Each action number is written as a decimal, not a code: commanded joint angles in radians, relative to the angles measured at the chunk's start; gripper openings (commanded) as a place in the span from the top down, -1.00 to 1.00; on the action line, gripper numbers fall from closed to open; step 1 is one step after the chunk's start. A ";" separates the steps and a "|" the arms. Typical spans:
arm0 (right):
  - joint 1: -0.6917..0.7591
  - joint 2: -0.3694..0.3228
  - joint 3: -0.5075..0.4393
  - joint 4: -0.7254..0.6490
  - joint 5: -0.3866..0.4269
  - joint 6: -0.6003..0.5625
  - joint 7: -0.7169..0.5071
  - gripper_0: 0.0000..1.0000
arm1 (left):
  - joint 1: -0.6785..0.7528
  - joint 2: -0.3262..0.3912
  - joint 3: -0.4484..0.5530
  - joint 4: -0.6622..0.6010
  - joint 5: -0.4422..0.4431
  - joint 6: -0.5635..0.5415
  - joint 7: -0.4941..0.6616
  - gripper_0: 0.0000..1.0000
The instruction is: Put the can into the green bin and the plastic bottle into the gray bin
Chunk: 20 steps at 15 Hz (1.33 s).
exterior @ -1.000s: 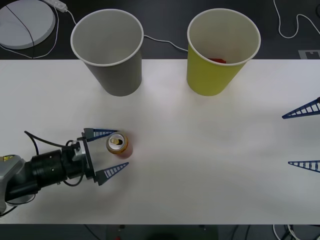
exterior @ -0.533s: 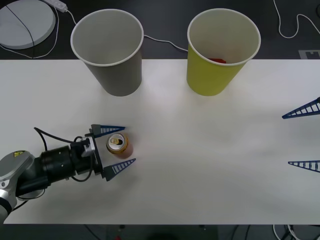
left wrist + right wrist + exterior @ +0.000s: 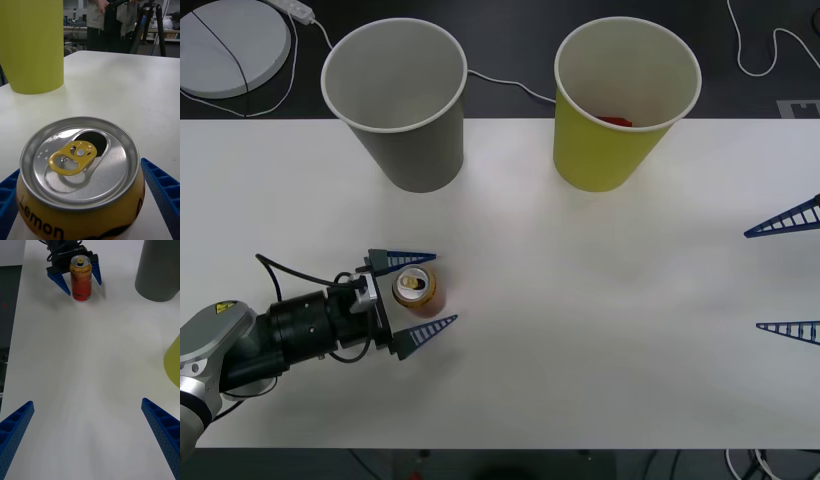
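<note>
The can (image 3: 417,290) stands upright on the white table at the near left, gold at the top and orange-red below, with an opened silver top (image 3: 79,161). My left gripper (image 3: 422,294) is open around it, one blue finger on each side, and I cannot tell if they touch; from the right wrist the can (image 3: 81,278) and that gripper (image 3: 75,274) show far off. The gray bin (image 3: 398,102) stands at the back left, the green bin (image 3: 622,100) at the back right with something red inside. My right gripper (image 3: 785,274) hangs open at the right edge. The plastic bottle is out of view.
White cables (image 3: 500,82) and a round white disc (image 3: 230,45) lie on the dark surface behind the table. Bare white tabletop (image 3: 600,320) stretches between the can and the right gripper. Beyond the table's far end stand a person and a tripod (image 3: 123,22).
My left gripper has slid forward to the right along the table, so its fingers now flank the can more deeply. The can, both bins and the right gripper have stayed put.
</note>
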State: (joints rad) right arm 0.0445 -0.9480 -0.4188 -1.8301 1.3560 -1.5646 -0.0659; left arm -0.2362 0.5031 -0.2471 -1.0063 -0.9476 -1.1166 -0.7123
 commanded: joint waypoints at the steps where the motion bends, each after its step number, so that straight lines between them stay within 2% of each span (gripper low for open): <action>1: 0.000 0.000 0.000 0.000 0.000 0.000 0.000 -1.00 | 0.000 0.000 0.000 0.000 0.000 0.000 0.000 0.96; 8: 0.000 0.000 0.000 0.000 0.000 0.000 0.000 -1.00 | 0.000 0.000 0.000 -0.002 -0.002 0.000 0.005 1.00; 12: 0.000 0.000 0.000 0.000 0.000 0.000 0.000 -1.00 | 0.000 0.023 0.000 -0.006 -0.002 0.000 0.027 1.00; 15: 0.000 0.000 0.000 0.000 0.000 0.000 0.000 -1.00 | 0.005 0.078 0.000 -0.060 -0.043 0.000 0.125 1.00; 20: 0.000 0.000 0.000 0.000 0.000 0.000 0.000 -1.00 | 0.061 0.245 0.011 -0.267 -0.138 0.021 0.363 1.00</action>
State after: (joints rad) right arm 0.0445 -0.9480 -0.4188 -1.8300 1.3561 -1.5646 -0.0659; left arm -0.1854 0.7246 -0.2420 -1.2421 -1.0702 -1.0994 -0.3806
